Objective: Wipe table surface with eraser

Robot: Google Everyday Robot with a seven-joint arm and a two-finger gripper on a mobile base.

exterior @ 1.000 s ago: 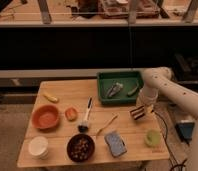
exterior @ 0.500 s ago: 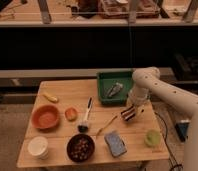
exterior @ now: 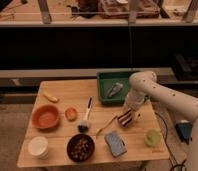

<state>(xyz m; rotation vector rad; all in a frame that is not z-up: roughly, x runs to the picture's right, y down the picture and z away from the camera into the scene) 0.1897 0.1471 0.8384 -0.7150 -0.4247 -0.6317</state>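
The table surface (exterior: 72, 97) is a pale tan wooden plank top in the middle of the camera view. The eraser (exterior: 125, 118), a small block with dark, red and white stripes, is held over the table's right part, just below the green tray. My gripper (exterior: 128, 113) comes down from the white arm on the right and holds the eraser above the wood.
A green tray (exterior: 106, 93) with a grey object stands at the back right. A blue-grey pad (exterior: 115, 143), a white-handled brush (exterior: 86, 115), a wooden stick (exterior: 106, 125), an orange bowl (exterior: 45, 116), a dark bowl (exterior: 80, 147), a white cup (exterior: 38, 147) and a green cup (exterior: 152, 137) stand around.
The arm has swung left and its elbow folded in over the tray. The gripper and the eraser have moved left above the table.
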